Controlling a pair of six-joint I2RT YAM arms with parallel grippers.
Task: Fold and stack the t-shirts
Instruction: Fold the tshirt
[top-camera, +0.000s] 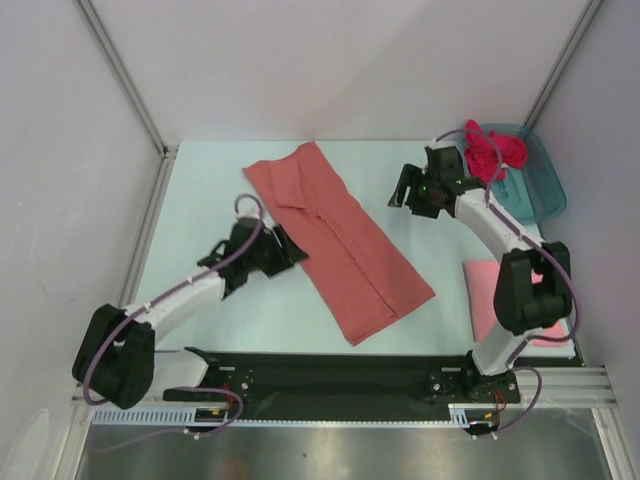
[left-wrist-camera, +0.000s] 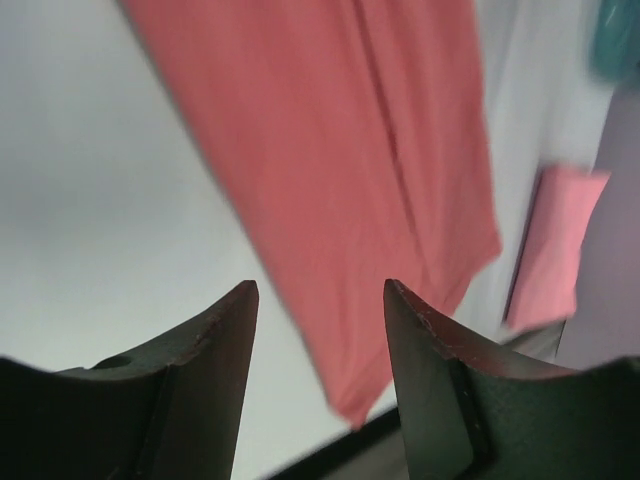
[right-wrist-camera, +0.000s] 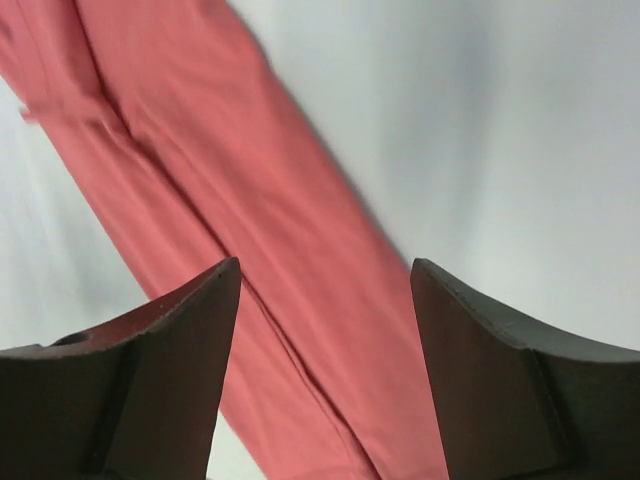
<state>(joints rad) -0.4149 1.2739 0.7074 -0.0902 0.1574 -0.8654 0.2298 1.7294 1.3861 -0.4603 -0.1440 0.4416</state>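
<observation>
A salmon-coral t-shirt (top-camera: 340, 245) lies flat mid-table, folded into a long strip that runs diagonally from far left to near right. My left gripper (top-camera: 295, 254) hovers open at the strip's left edge, holding nothing. In the left wrist view the strip (left-wrist-camera: 350, 150) lies beyond the spread left gripper (left-wrist-camera: 320, 300). My right gripper (top-camera: 402, 194) is open and empty off the strip's right side. Its wrist view looks down on the strip (right-wrist-camera: 230, 200) between the right gripper's (right-wrist-camera: 325, 275) jaws. A folded lighter pink t-shirt (top-camera: 484, 290) lies near right. A magenta t-shirt (top-camera: 493, 150) is bunched in the tub.
A teal plastic tub (top-camera: 540, 185) stands at the far right corner, and its edge (left-wrist-camera: 620, 40) shows in the left wrist view. The folded pink shirt (left-wrist-camera: 555, 245) also shows there. White walls enclose the table on three sides. A black rail (top-camera: 340, 375) runs along the near edge.
</observation>
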